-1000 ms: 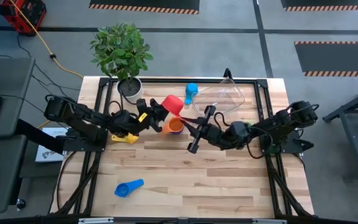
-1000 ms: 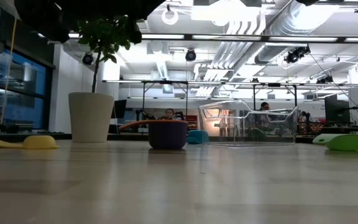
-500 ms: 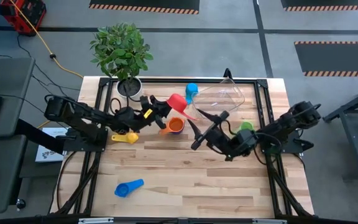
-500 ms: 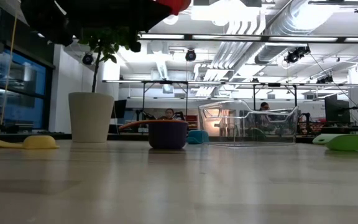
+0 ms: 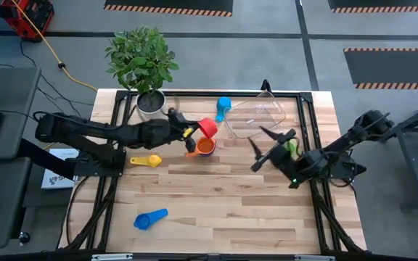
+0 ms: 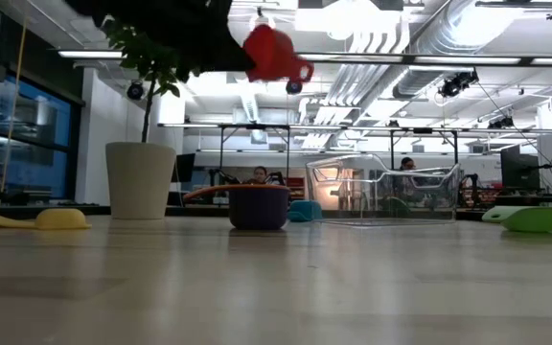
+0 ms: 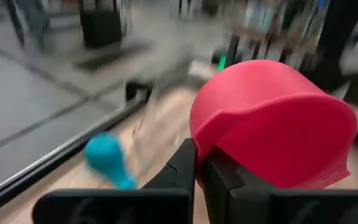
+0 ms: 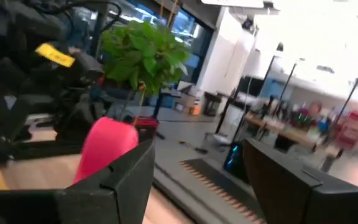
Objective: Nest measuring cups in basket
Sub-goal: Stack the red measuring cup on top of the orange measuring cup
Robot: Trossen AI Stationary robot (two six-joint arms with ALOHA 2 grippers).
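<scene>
My left gripper (image 5: 194,132) (image 7: 201,158) is shut on a red measuring cup (image 5: 207,128) (image 6: 274,53), held high above the table's middle. Right below it, an orange cup (image 5: 205,146) nested in a dark purple one stands on its base. A yellow cup (image 5: 145,160) lies to the left, a blue one (image 5: 151,218) near the front edge, and a light blue one (image 5: 223,106) beside the clear basket (image 5: 256,112) at the back. My right gripper (image 5: 258,149) (image 8: 197,162) hovers open and empty beside a green cup (image 5: 289,147). My left gripper pinches the red cup's wall at the rim (image 7: 205,144) between its two fingers, on the side nearest the arm. The fingers come nearly level from the table's left. The cup is lifted clear and tipped, with a short stub (image 6: 303,70) pointing away from the gripper.
A white plant pot (image 5: 152,104) with a leafy plant stands at the far left of the table, close behind my left arm. Bare wood stretches across the near half of the table, around the blue cup.
My right gripper has opened and drawn back from the orange cup toward the table's right edge. My left gripper has rolled and tipped toward level, swinging the red cup down and a little to the right, over the orange cup. The orange cup has stayed put.
</scene>
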